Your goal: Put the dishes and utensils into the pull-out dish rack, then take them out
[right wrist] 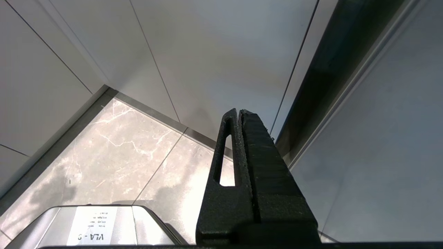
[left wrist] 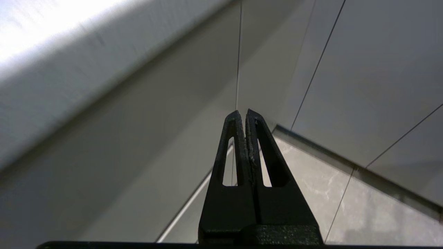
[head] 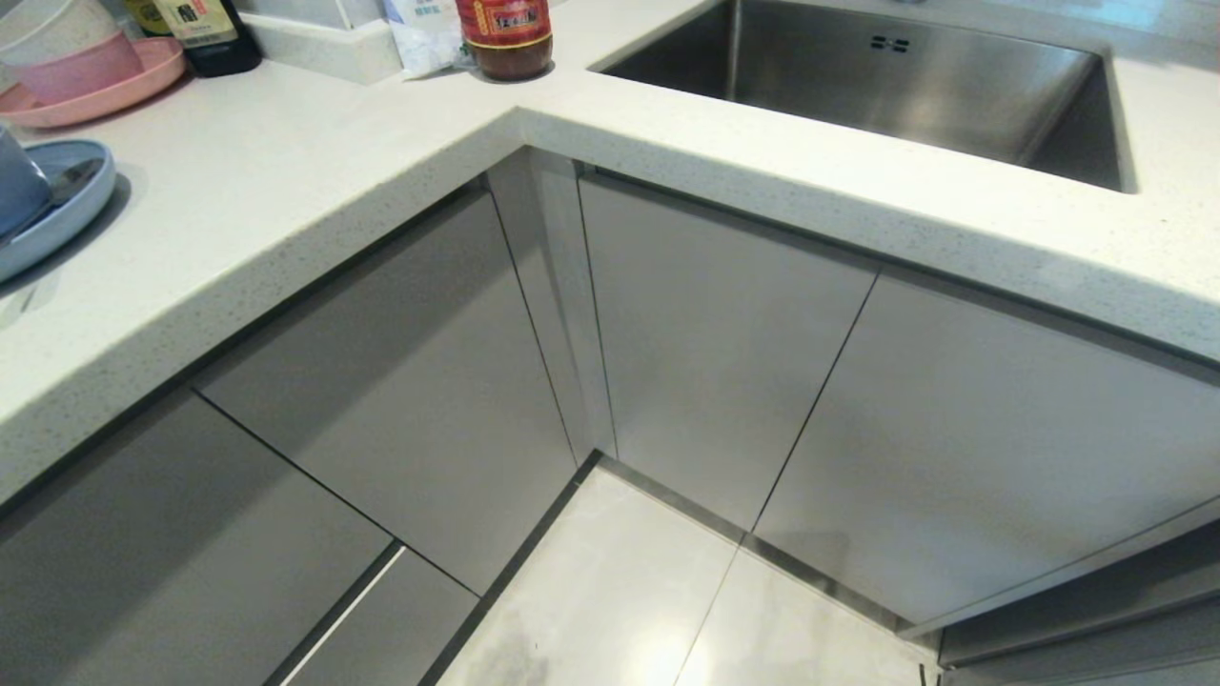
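A pale speckled counter (head: 315,162) carries a blue plate (head: 67,205) at its left edge, a pink plate (head: 114,90) behind it, a dark bottle (head: 212,36) and a red-labelled jar (head: 505,38) beside the sink (head: 886,86).

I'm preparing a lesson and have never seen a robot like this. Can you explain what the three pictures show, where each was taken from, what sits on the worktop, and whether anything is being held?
A two-armed robot on wheels faces a kitchen corner. The wide picture comes from its head: a pale worktop, a steel sink, closed grey cupboard fronts. On the worktop lie a light blue plate bearing a bowl, a pink plate and a jar. The other pictures come from the wrists: the left gripper and the right gripper, both shut, hold nothing.
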Controlling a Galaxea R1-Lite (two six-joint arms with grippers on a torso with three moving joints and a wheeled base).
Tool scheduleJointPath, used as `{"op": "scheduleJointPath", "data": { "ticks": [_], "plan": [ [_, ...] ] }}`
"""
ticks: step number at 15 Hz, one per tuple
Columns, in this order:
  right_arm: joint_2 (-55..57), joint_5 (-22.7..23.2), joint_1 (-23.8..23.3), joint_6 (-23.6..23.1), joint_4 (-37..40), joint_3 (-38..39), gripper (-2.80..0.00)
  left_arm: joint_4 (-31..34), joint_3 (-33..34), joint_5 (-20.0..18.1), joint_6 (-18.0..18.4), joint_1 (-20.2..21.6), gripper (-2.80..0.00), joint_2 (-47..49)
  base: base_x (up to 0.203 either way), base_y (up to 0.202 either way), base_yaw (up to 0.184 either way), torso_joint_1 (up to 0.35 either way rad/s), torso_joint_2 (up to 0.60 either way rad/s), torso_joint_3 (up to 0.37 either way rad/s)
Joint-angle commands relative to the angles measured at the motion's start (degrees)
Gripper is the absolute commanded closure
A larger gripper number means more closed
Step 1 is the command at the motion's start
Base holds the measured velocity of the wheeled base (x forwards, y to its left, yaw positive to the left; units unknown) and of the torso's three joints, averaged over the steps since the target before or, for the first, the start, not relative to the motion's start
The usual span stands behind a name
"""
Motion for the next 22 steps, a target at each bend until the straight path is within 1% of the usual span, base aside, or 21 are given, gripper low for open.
{"op": "scheduleJointPath", "data": {
  "ticks": [1, 3, 4, 5, 6, 7, 8, 9, 10, 12, 15, 22],
  "plan": [
    [-0.15, -0.02, 0.01, 0.03, -0.05, 0.09, 0.00, -8.91, 9.79, 0.04, 0.34, -0.02, 0.00, -0.72, 0.000, 0.000, 0.000, 0.000, 0.00, 0.000],
    [-0.19, -0.02, 0.01, 0.03, -0.04, 0.09, 0.00, -17.75, 18.30, 0.21, 1.71, -0.02, 0.00, -0.73, 0.000, 0.000, 0.000, 0.000, 0.00, 0.000],
    [-0.13, -0.02, 0.01, 0.03, -0.07, 0.09, 0.00, -19.61, 19.57, 0.11, 2.49, -0.02, 0.00, -0.71, 0.000, 0.000, 0.000, 0.000, 0.00, 0.000],
    [-0.13, -0.02, 0.01, -0.04, -0.06, 0.09, 0.00, -20.37, 19.27, -1.00, 3.75, -0.02, 0.00, -0.70, 0.000, 0.000, 0.000, 0.000, 0.00, 0.000],
    [-0.14, -0.02, 0.01, 0.03, 0.01, 0.09, 0.00, -18.15, 19.20, -3.44, 4.06, -0.02, 0.00, -0.70, 0.000, 0.000, 0.000, 0.000, 0.00, 0.000],
    [-0.14, -0.02, 0.01, 0.03, -0.02, 0.09, 0.00, -16.22, 19.17, -5.06, 3.98, -0.02, 0.00, -0.70, 0.000, 0.000, 0.000, 0.000, 0.00, 0.000],
    [-0.13, -0.02, 0.01, 0.03, 0.02, 0.09, 0.00, -14.03, 19.17, -5.51, 3.65, -0.02, 0.00, -0.70, 0.000, 0.000, 0.000, 0.000, 0.00, 0.000],
    [-0.13, -0.02, 0.01, 0.03, 0.02, 0.09, 0.00, -14.24, 19.23, -5.54, 2.68, -0.02, 0.00, -0.70, 0.000, 0.000, 0.000, 0.000, 0.00, 0.000],
    [-0.20, -0.02, 0.01, 0.03, -0.02, 0.09, 0.00, -14.17, 19.24, -5.55, 0.89, -0.02, 0.00, -0.70, 0.000, 0.000, 0.000, 0.000, 0.00, 0.000],
    [-0.13, -0.02, 0.01, 0.03, -0.03, 0.09, 0.00, -14.12, 19.24, -4.72, -0.88, -0.02, 0.00, -0.76, 0.000, 0.000, 0.000, 0.000, 0.00, 0.000],
    [-0.13, -0.02, 0.01, 0.03, -0.07, 0.09, 0.00, -14.43, 19.24, -3.33, -6.00, -0.02, 0.00, -0.72, 0.000, 0.000, 0.000, 0.000, 0.00, 0.000],
    [-0.13, -0.02, 0.01, 0.03, 0.01, 0.09, 0.00, -14.53, 19.24, -3.31, -6.26, -0.02, 0.00, -0.79, 0.000, 0.000, 0.000, 0.000, 0.00, 0.000]
  ]
}}
